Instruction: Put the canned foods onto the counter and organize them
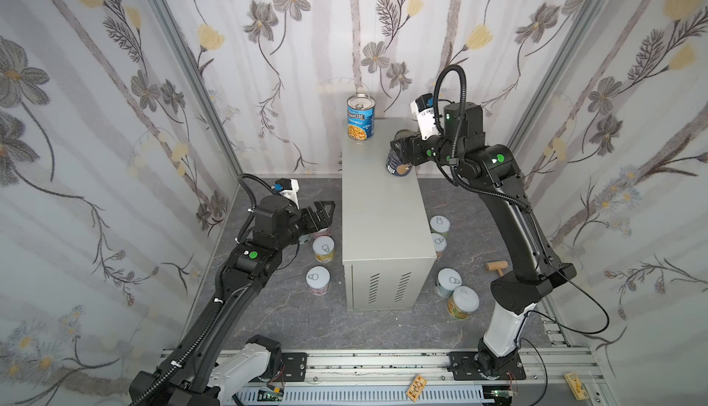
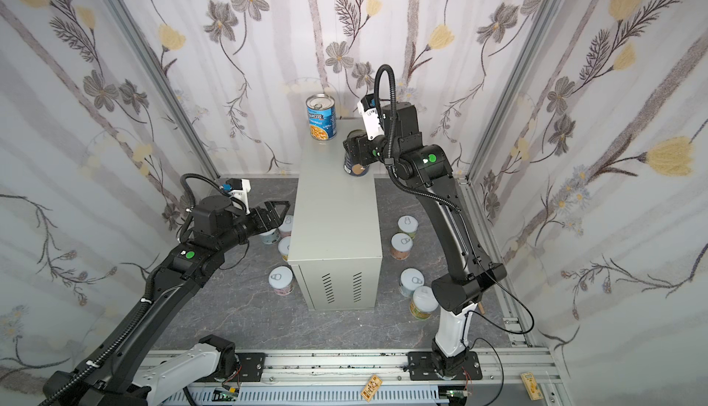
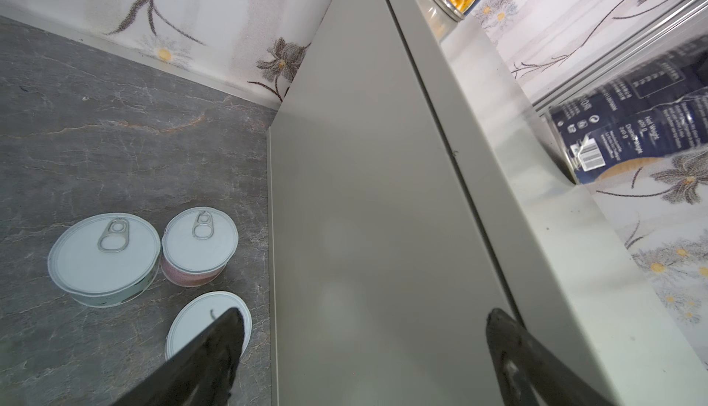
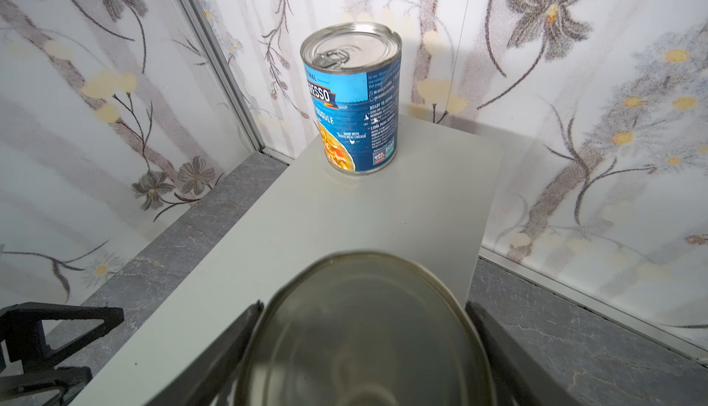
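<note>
The bench (image 1: 383, 208) is the biggest thing here, and its flat top passes under the right jaws. The dark navy can (image 1: 394, 160) is between these jaws, one on each side of it, near the bench edge closest to the right arm. It looks a little tilted in both top views. We cannot tell whether the jaws press the can or only stand around it, nor whether its base lies flat. The Progresso can (image 4: 352, 105) stands upright ahead of the right jaws, well apart from them, at the far end of the bench top. The left jaws are wide and hold nothing. They hang high beside the bench, with short cans (image 3: 103, 258) on the floor (image 3: 95, 136) well below them. Further short cans (image 1: 448, 281) stand on the floor far below the right jaws.

We judge that the step in hand is setting down the navy can. To do it well, we should bring its base flat and fully onto the top, away from the edge. Then we should open the jaws slowly and draw back without brushing the can. We should also leave room on the bench for the short cans.
</note>
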Motion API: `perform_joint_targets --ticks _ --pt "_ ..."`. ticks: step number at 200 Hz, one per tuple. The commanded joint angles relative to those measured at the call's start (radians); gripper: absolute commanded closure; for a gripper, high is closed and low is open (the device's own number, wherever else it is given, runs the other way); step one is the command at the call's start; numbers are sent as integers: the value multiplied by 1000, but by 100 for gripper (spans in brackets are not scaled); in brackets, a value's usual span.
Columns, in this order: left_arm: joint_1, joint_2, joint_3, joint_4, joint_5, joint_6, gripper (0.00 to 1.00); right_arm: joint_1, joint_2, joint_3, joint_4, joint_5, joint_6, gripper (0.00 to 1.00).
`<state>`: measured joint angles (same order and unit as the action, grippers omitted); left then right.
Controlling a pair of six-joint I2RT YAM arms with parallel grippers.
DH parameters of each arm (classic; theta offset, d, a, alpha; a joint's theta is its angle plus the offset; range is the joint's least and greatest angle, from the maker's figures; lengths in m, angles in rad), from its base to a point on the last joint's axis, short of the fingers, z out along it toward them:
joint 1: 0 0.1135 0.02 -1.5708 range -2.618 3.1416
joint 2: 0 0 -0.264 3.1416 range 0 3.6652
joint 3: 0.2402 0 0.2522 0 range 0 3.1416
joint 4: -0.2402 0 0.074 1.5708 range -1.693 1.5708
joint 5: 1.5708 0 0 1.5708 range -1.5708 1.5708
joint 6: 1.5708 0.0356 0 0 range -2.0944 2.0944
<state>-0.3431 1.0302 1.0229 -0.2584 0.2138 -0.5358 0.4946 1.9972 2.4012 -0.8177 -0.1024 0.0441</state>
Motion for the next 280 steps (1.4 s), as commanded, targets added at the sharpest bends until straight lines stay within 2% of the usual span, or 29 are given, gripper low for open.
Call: perform_joint_targets --ticks 1,51,88,138,174,221,280 --pt "1 2 4 7 -10 11 0 1 6 7 73 -24 -19 19" --pt "1 -2 1 -5 -22 17 0 1 10 6 81 -29 -27 18" --pt "1 -2 0 -13 -30 24 0 1 -10 0 43 5 -31 1" --pt "1 -5 0 -4 -29 26 0 1 -48 -109 67 49 -31 0" --pt "1 -2 -4 -11 -40 25 0 1 -96 -220 131 40 -30 0" --pt "1 7 1 -10 -41 27 0 1 -169 -423 267 8 -18 10" --pt "1 3 5 -15 -40 20 0 -6 -126 -433 330 18 -27 19"
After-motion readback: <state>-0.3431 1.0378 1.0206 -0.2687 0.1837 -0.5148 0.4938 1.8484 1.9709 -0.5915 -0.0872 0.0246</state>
